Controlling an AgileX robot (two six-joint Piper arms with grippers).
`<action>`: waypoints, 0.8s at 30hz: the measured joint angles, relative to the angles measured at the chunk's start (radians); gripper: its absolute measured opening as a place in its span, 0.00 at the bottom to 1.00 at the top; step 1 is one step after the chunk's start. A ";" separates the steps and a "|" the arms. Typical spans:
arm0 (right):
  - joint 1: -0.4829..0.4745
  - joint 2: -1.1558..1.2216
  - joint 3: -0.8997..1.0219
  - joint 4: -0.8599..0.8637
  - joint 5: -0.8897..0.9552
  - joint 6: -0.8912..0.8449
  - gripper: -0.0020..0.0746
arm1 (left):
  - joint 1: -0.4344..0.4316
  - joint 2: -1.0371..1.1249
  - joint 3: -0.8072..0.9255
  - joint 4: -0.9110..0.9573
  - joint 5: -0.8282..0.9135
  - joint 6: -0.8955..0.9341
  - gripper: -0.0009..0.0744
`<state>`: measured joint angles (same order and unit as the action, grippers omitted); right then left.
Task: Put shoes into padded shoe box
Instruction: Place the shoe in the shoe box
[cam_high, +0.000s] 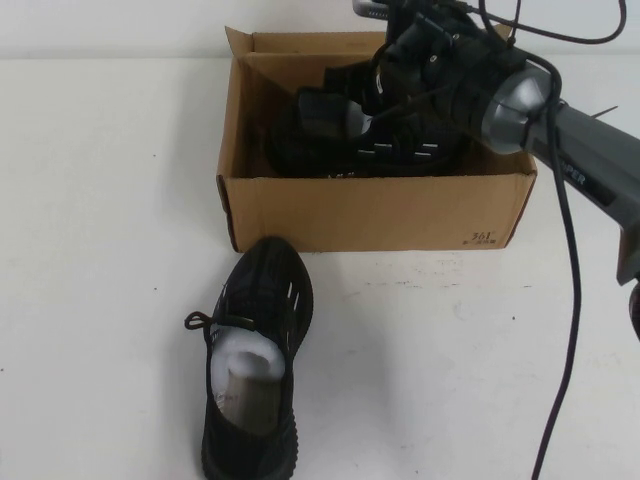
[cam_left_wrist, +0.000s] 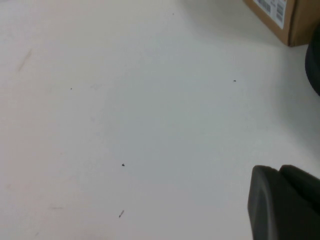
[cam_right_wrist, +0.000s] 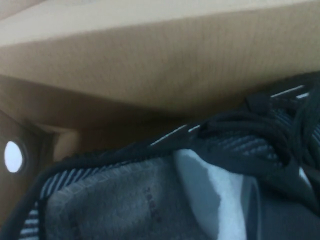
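A black knit sneaker (cam_high: 252, 360) is seen nearest the camera, lying on the white worktop (cam_high: 110, 250) with its toe pointed toward the box and its heel at the near edge. Its upper is finely ribbed, short white dashes are marked on its side, black laces are looped at its left, and crumpled white paper stuffing (cam_high: 243, 362) is packed into its opening. The sole edge is ridged.

Just beyond the toe, the padded shoe box (cam_high: 370, 212) is set, made of brown corrugated cardboard, rectangular, with a small printed mark at its front right corner. Inside it the second sneaker (cam_high: 360, 142) is lying on its side, white dashes showing; in the right wrist view its knit upper (cam_right_wrist: 250, 150) and paper filling are seen close against the inner cardboard wall, where a round hole is cut.

The right arm is reached in from the right, bent downward over the box, with the right tool (cam_high: 425, 60) above the boxed shoe; whether it is clenched or released cannot be told.

The left tool (cam_left_wrist: 285, 200) is glimpsed only in the left wrist view, hung above bare worktop near a box corner; it is clenched and empty.
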<state>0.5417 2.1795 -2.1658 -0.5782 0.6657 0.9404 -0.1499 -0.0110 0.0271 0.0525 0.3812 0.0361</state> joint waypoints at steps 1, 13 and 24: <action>-0.003 0.002 0.000 -0.007 -0.011 0.000 0.02 | 0.000 0.000 0.000 0.000 0.000 0.000 0.01; -0.022 0.042 0.000 -0.078 -0.085 0.005 0.02 | 0.000 0.000 0.000 0.000 0.000 0.000 0.01; -0.024 0.062 0.000 -0.079 -0.128 -0.072 0.02 | 0.000 0.000 0.000 0.000 0.000 0.000 0.01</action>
<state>0.5176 2.2416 -2.1658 -0.6576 0.5380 0.8686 -0.1499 -0.0110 0.0271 0.0525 0.3812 0.0361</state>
